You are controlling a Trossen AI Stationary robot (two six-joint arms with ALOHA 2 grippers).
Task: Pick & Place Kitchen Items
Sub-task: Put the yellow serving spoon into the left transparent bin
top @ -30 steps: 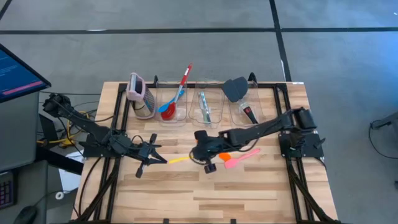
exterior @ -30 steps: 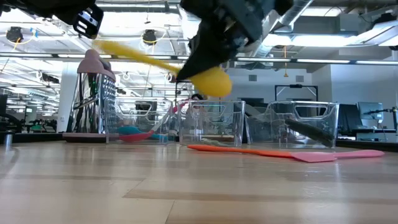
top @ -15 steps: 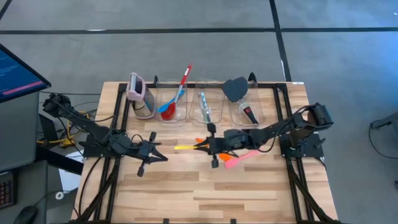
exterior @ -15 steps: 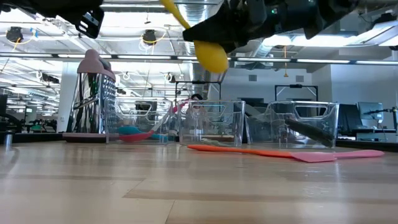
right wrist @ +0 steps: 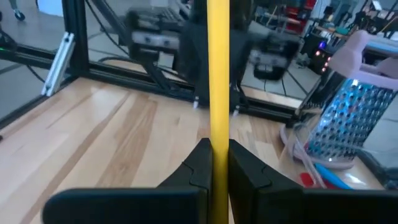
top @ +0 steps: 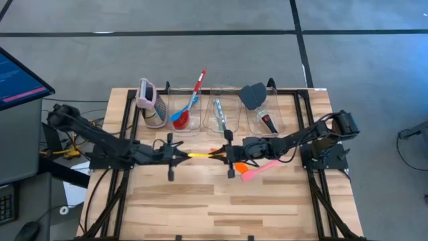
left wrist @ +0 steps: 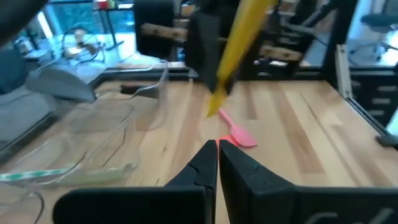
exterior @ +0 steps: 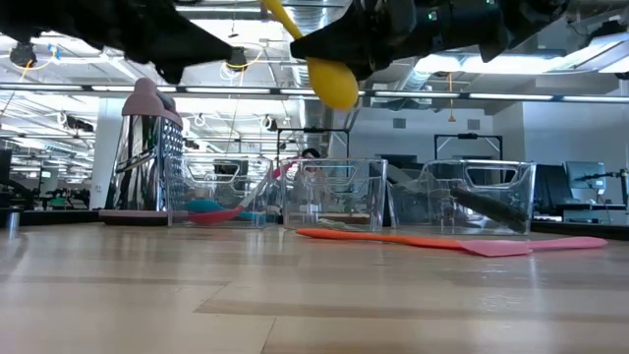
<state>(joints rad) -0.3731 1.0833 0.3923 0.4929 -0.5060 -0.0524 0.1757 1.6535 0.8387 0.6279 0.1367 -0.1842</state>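
A yellow spoon (top: 200, 156) hangs above the table's middle, with my right gripper (top: 215, 154) shut on it. Its handle (right wrist: 217, 74) points toward the table's left and its bowl (exterior: 336, 87) sits under the gripper. My left gripper (top: 184, 155) is shut and level. Its tips (left wrist: 217, 149) stand just short of the handle's free end (left wrist: 212, 112); I see no touch. An orange spatula (exterior: 393, 239) and a pink spatula (top: 257, 169) lie flat on the table below my right arm. My right gripper pinches the spoon's handle (right wrist: 217, 134) between its two fingers, close to the bowl end. The fingers come nearly level from the table's right and lie along the handle. The spoon is lifted clear, and its handle sticks out past the fingertips toward my left gripper.
Three clear bins (top: 221, 117) stand in a row at the back. They hold red and blue spoons (top: 180, 120), a clear-teal tool and a black spatula (top: 253, 96). A pink-topped metal grater (top: 150, 104) stands left of them. The near half of the table is bare wood (top: 234, 207).
My right gripper has tipped up from slanting down to nearly level, raising the spoon so that its handle points left; then it kept still. My left gripper, still shut, has gone toward the table's right and turned toward the handle's free end.
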